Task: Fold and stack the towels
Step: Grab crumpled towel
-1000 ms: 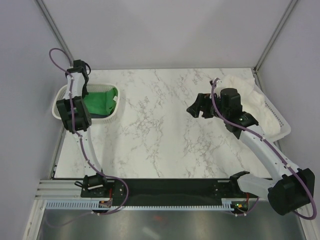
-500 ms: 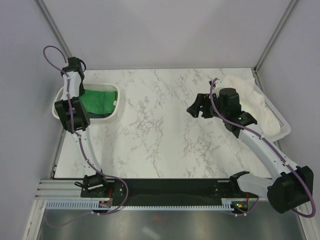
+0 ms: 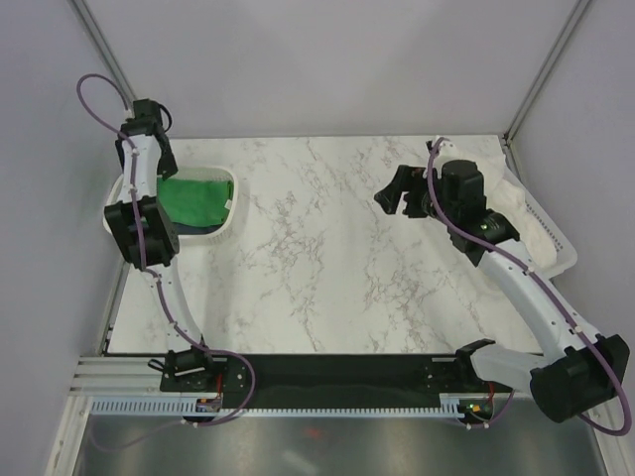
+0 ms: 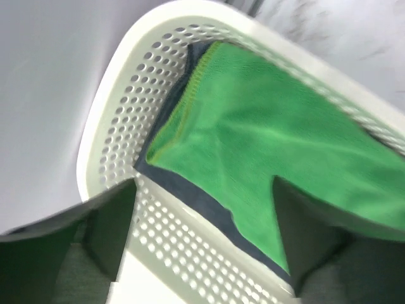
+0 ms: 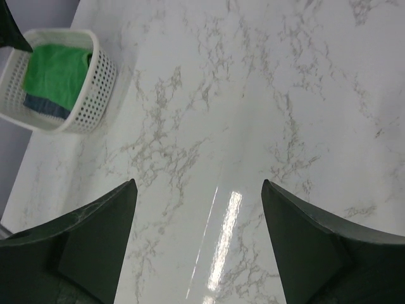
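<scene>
The bright green towel (image 4: 266,145) lies folded in the white perforated basket (image 4: 126,95) on top of the dark navy towel (image 4: 202,202), whose edge shows along its near side. My left gripper (image 4: 202,244) hangs open above the basket's near wall, with nothing between its fingers. The same basket (image 3: 226,226) sits at the table's left edge, green towel (image 3: 193,198) inside. My right gripper (image 3: 397,193) is open over the bare marble table (image 5: 209,95). The large white towel (image 3: 531,226) is heaped in a basket at the right edge, partly behind the right arm.
The right-hand white basket (image 3: 564,256) sticks out past the table's right edge. Grey walls close in the back and both sides. The left arm (image 3: 139,213) rises right beside the left basket. In the right wrist view the left basket (image 5: 88,104) shows far off.
My left gripper has opened, let go of the green towel and lifted up out of the basket. The towel now lies flat. My right gripper has drifted slightly farther back.
</scene>
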{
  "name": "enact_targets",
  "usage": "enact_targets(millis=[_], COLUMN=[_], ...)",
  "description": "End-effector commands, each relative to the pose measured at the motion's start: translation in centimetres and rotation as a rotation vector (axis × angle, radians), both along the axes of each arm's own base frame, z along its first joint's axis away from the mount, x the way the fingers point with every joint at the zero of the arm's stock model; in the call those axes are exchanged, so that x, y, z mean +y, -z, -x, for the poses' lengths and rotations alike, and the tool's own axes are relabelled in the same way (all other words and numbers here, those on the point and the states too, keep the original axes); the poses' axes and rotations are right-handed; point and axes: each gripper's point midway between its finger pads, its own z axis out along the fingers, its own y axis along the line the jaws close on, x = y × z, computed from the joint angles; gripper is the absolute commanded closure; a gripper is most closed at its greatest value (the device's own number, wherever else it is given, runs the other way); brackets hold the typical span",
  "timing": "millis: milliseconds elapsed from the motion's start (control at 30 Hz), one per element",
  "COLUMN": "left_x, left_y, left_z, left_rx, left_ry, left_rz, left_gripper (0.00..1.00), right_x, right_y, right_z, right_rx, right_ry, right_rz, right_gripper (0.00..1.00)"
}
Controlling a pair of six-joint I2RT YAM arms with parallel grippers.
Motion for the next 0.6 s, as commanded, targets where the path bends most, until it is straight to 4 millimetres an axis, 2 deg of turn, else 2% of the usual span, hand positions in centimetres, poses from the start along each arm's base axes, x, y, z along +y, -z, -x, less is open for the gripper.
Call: enact_targets(millis=[0, 33, 67, 100, 133, 167, 200, 233, 267, 300, 333, 367, 400, 433, 467, 500, 533, 567], left_x=[-6.9, -9.0, -10.9, -12.8, -16.7, -18.4, -20.8, -24.2, -25.7, -28.0, -30.1, -31.3, -33.4, -35.1, -36.1, -37.1, -39.0, -39.5], left_y=[-8.3, -10.0, -10.5, -10.0, -10.4, -12.2, -11.3, -11.6, -12.1, -12.3, -12.6, -12.8, -13.2, -13.5, -12.0, -13.4, -13.1, -11.4], left_z=[-0.4, -0.1, -0.1, 0.4, 0.4, 0.5, 1.4, 2.0, 2.8, 3.6, 4.4, 5.2, 6.6, 7.7, 9.0, 9.7, 11.1, 12.2], left_rx=[-0.200, -0.246, -0.267, -0.259, -0.284, -0.347, -0.326, -0.334, -0.357, -0.354, -0.358, -0.360, -0.371, -0.378, -0.345, -0.398, -0.384, -0.348], left_ry=[0.098, 0.151, 0.188, 0.230, 0.320, 0.377, 0.420, 0.508, 0.558, 0.609, 0.678, 0.720, 0.770, 0.826, 0.828, 0.862, 0.915, 0.909], left_rz=[0.035, 0.083, 0.130, 0.185, 0.293, 0.336, 0.385, 0.475, 0.506, 0.541, 0.597, 0.600, 0.615, 0.662, 0.701, 0.721, 0.768, 0.795], left_gripper=[0.01, 0.00, 0.00, 0.00, 0.00, 0.00, 0.00, 0.00, 0.00, 0.00, 0.00, 0.00, 0.00, 0.00, 0.00, 0.00, 0.00, 0.00], right_x=[-2.4, -3.7, -5.8, -7.1, -9.5, -11.0, -12.5, -14.7, -15.7, -16.2, -17.9, -18.7, -19.9, -20.4, -20.8, -20.9, -21.5, -21.0], right_y=[-4.1, -4.3, -5.6, -4.3, -5.9, -5.1, -3.7, -3.4, -3.4, -1.5, -0.9, -0.7, 1.0, 1.8, 2.8, 5.1, 6.8, 7.8], right_z=[-2.5, -3.2, -4.1, -5.0, -6.1, -6.5, -7.8, -8.5, -9.0, -10.0, -10.5, -10.9, -11.6, -12.0, -12.2, -12.8, -12.9, -13.8], right_rx=[-0.093, -0.106, -0.137, -0.095, -0.110, -0.065, -0.020, -0.004, 0.006, 0.062, 0.091, 0.103, 0.143, 0.161, 0.190, 0.242, 0.279, 0.266], right_ry=[0.199, 0.268, 0.375, 0.427, 0.498, 0.536, 0.583, 0.639, 0.654, 0.647, 0.680, 0.687, 0.712, 0.715, 0.710, 0.691, 0.666, 0.623], right_rz=[0.000, 0.030, 0.065, 0.120, 0.134, 0.168, 0.209, 0.234, 0.262, 0.286, 0.304, 0.326, 0.365, 0.375, 0.382, 0.390, 0.372, 0.346], right_gripper=[0.09, 0.05, 0.02, 0.02, 0.02, 0.02, 0.02, 0.02, 0.02, 0.02, 0.02, 0.02, 0.02, 0.02, 0.02, 0.02, 0.02, 0.02])
